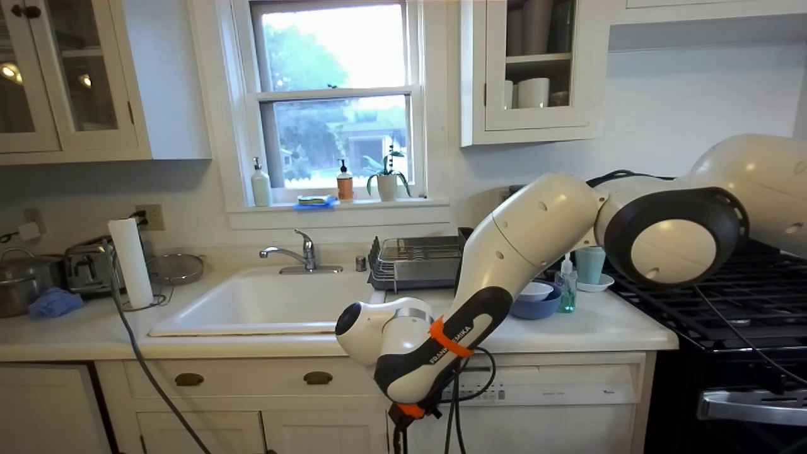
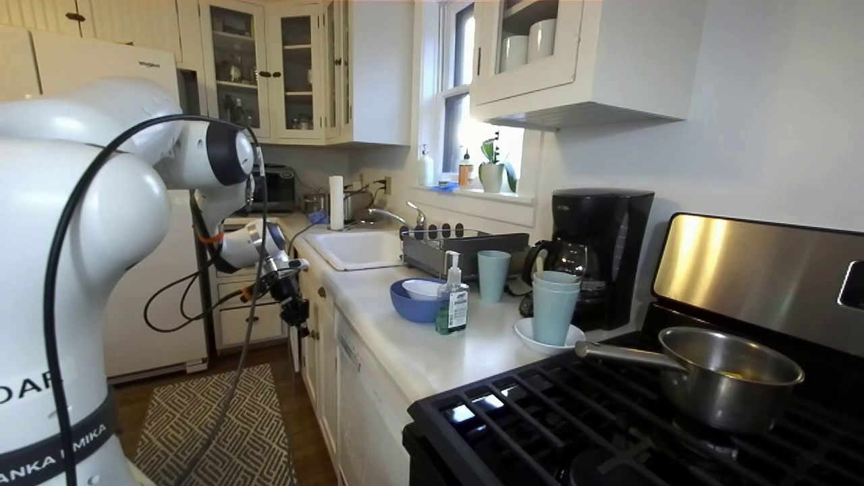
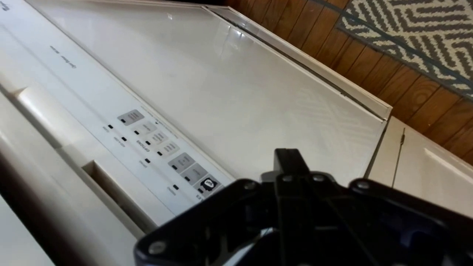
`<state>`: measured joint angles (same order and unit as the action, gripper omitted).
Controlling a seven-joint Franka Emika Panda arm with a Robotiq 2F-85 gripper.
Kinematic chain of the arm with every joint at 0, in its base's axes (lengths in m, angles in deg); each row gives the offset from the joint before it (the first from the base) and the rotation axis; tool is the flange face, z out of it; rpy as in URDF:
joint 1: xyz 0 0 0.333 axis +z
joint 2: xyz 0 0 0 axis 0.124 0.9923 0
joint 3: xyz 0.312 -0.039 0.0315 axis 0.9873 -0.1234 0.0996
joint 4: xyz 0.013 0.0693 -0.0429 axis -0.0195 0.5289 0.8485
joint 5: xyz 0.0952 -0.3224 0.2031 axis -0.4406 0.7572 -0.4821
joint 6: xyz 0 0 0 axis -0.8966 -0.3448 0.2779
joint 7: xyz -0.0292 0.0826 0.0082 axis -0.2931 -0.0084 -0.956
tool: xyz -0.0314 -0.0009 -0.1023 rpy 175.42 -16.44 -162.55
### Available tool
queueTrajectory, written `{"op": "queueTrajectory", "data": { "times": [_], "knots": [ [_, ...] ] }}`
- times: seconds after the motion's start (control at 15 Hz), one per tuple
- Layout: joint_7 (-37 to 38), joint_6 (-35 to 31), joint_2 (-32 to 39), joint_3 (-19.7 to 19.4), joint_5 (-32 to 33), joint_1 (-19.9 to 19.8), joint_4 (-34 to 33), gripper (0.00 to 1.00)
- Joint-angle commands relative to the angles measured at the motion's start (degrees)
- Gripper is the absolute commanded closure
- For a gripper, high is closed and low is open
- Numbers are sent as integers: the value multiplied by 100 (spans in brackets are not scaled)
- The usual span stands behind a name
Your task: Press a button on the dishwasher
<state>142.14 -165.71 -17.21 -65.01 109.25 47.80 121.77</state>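
Note:
The white dishwasher (image 1: 555, 425) is built in under the counter, partly hidden by the arm in an exterior view. It also shows in an exterior view (image 2: 370, 412) and in the wrist view (image 3: 221, 96). Its control strip (image 3: 85, 87) runs diagonally at left in the wrist view. A row of grey buttons (image 3: 183, 162) sits on it, ending in a start button (image 3: 208, 183) with a dark mark. My gripper (image 3: 291, 159) is shut and empty, its fingertips over the plain door front, right of the buttons. Contact cannot be told. The gripper shows in an exterior view (image 2: 297, 317).
The white counter edge (image 1: 567, 342) overhangs the dishwasher. Cabinet doors (image 3: 436, 162) adjoin it. A black stove (image 2: 513, 418) with a pot (image 2: 729, 385) stands beside it. A blue bowl (image 2: 412, 307) and a soap bottle (image 2: 452, 304) stand on the counter. Cables hang from the arm.

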Motion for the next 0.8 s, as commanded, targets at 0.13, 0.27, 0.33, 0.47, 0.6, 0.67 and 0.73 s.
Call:
{"op": "queueTrajectory", "data": {
  "times": [0.13,0.27,0.33,0.47,0.6,0.67,0.73],
  "knots": [
    [295,609,860,-276,119,154,-1304,98],
    [329,753,1093,-341,113,155,-1642,98],
    [354,800,1211,-379,116,152,-1813,98],
    [309,921,1422,-450,147,145,-2149,97],
    [192,987,1623,-517,200,138,-2488,98],
    [131,970,1726,-572,261,145,-2662,99],
    [219,761,1322,-457,127,103,-1969,97]
  ]
}}
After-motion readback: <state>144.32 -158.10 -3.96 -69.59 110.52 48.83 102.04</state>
